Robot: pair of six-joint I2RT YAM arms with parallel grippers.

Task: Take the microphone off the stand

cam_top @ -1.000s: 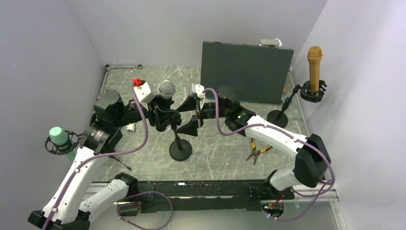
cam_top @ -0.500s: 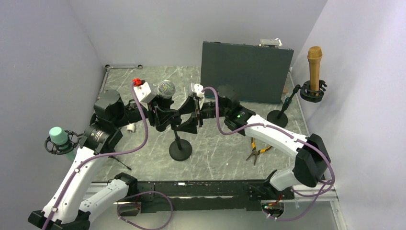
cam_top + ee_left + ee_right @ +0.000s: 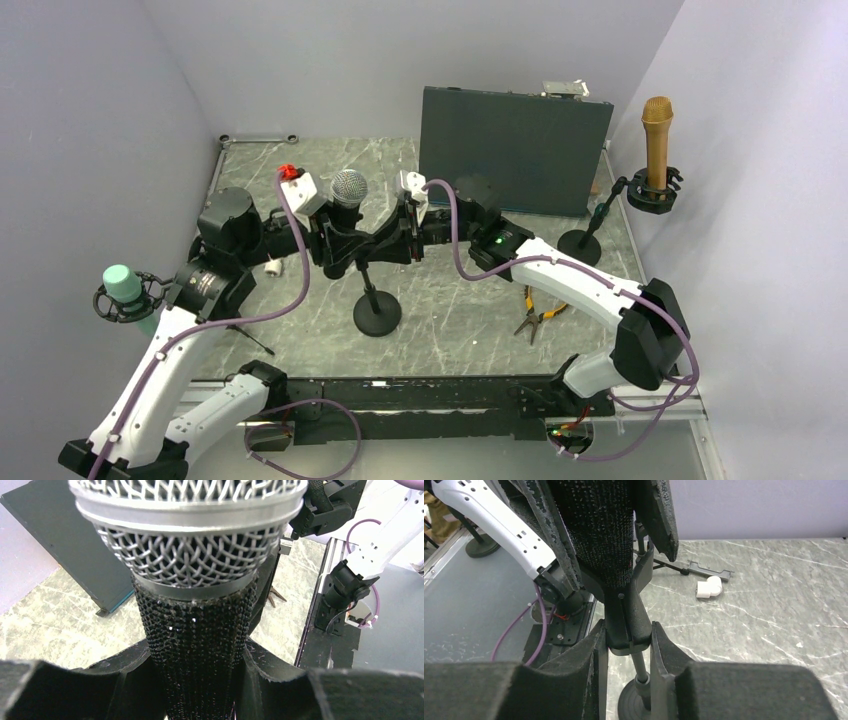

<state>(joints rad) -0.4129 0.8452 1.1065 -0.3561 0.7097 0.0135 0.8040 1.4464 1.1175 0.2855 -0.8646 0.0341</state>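
Near the middle of the grey marbled desk: a black microphone with a silver mesh head, upright, mesh end on top. Sits with its lower end in the clip of the black round-based stand, not yet lifted out.

From the left edge, the left gripper: pinches the textured handle below the mesh head. In the left wrist view, the same microphone fills the gap of the left gripper, with dark foam pads pressed against the handle on either side.

From the right side, the right gripper: clamps the stand's clip under the handle. In the right wrist view, the right gripper presses one finger tight against each side of the clip on the stand, with the microphone rising out of it and the round base below.

Along the far edge: a dark grey flat panel, upright. By the far right corner: a gold microphone in its own holder. Off the left edge: a mint-green microphone in a ring mount. Toward the near right: yellow-handled pliers, flat on the marble. Close to the left edge, beside the left arm: a small white elbow fitting, also seen from the right wrist.
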